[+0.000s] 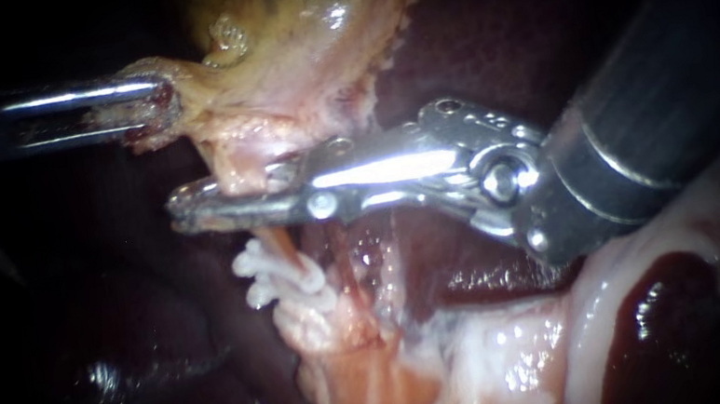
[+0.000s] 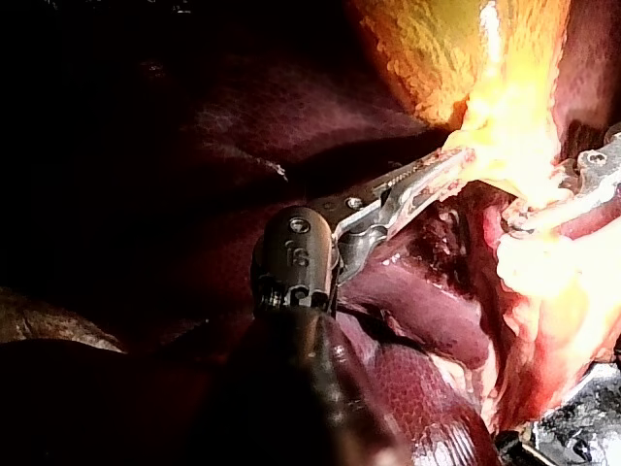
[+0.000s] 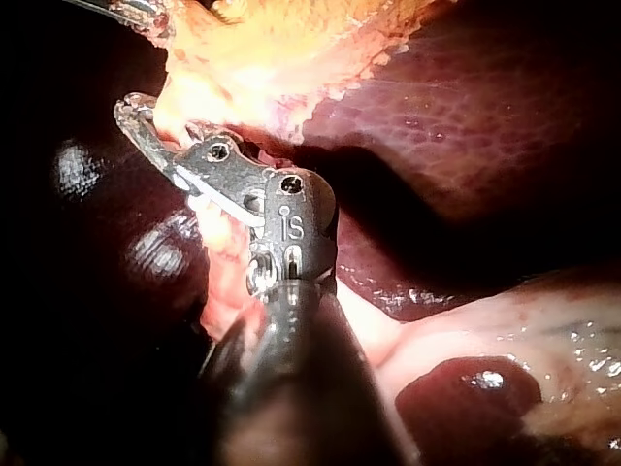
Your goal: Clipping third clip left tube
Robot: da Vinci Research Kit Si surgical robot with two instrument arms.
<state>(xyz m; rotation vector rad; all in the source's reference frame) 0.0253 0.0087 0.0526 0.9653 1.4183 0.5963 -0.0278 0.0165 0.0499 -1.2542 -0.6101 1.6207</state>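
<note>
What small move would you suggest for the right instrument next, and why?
Probably finish the squeeze without shifting: the claw of the right instrument is closed on the left tube just above two white clips, and the left instrument holds the gallbladder.

Left tube (image 1: 274,242) partly hidden inside right tool (image 1: 196,206); left tool (image 1: 163,103) tip-deep in gallbladder (image 1: 300,41) tissue.

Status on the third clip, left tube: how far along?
Done: white clips already sit on the tube, and the left instrument grips the gallbladder. In hand: the right instrument has its jaws closed on the tube just above those clips. Left: no new clip shows there yet; it likely needs to release and back off.
</note>
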